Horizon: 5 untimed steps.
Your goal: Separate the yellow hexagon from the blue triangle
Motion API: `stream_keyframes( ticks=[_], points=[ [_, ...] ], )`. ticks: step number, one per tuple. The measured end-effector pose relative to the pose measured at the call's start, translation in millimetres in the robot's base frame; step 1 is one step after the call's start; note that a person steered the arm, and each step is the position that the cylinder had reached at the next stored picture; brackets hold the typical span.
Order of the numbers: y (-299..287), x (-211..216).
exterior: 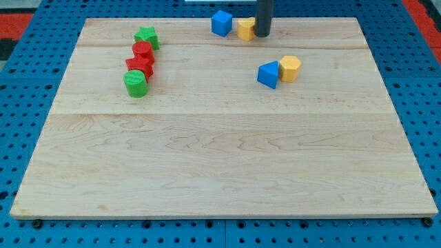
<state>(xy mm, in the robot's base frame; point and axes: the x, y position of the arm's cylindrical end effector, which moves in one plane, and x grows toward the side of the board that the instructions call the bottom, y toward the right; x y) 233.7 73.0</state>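
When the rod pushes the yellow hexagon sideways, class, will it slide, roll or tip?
Probably slide: the yellow hexagon sits squat on a flat face on the smooth wooden board. Its flat sides make rolling unlikely. It touches the blue triangle, so a push towards the view's left would likely drag both. My tip is far off, beside another yellow block.

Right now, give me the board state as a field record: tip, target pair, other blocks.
tip: my tip at the view's top edge of the board, right beside a yellow block
target pair: yellow hexagon and blue triangle side by side, touching or nearly so, triangle on the view's left
tip vs pair: above the pair in the view, not in contact
top pair: blue cube left of the yellow block
left cluster: green star, red block, red star, green cylinder, in a chain
task status: pair not yet separated
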Motion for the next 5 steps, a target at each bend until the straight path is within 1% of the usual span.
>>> stream_keyframes(
  ticks=[1,2,3,4,5],
  points=[
    [-12.8,-6.4],
    [-9.9,-6.2],
    [25.6,7.2],
    [68.8,29.9],
    [90.9,65.3]
  ],
)
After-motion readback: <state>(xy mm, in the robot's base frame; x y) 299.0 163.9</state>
